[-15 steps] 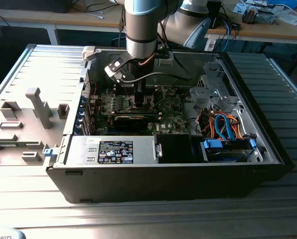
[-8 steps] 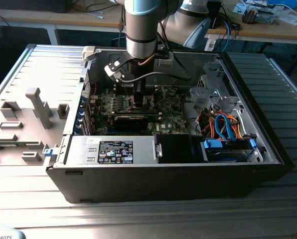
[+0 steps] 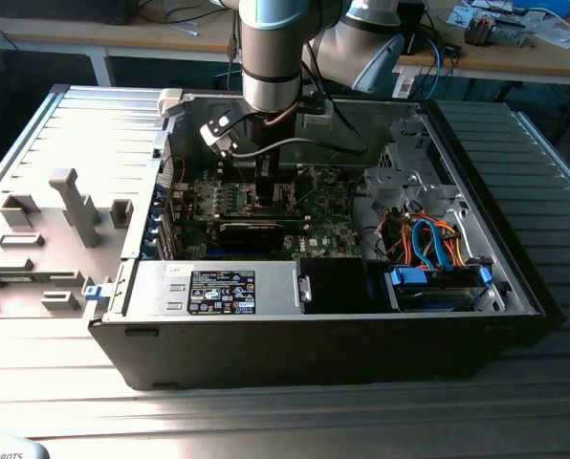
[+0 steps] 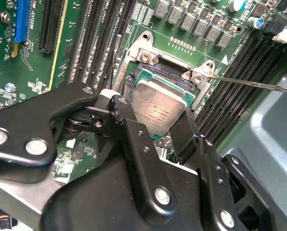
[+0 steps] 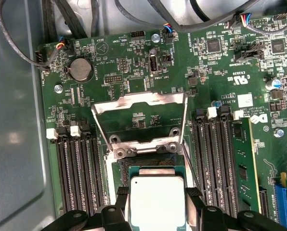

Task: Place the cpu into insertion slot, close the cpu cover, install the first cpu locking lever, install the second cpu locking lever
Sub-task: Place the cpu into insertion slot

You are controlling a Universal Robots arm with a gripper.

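silver-grey cpu (image 4: 158, 109) is being gripped by the pincer (image 4: 155, 120) over the insertion slot (image 4: 168, 72), cpu cover (image 5: 138, 99) standing open.

The arm (image 3: 271, 57) hangs straight down above the cpu (image 4: 155, 103), wrist vertical. Its gripper (image 4: 159, 108) straddles the cpu, black fingers (image 4: 124, 103) set against two opposite edges of the cpu, apparently clamping it, though contact is partly hidden.
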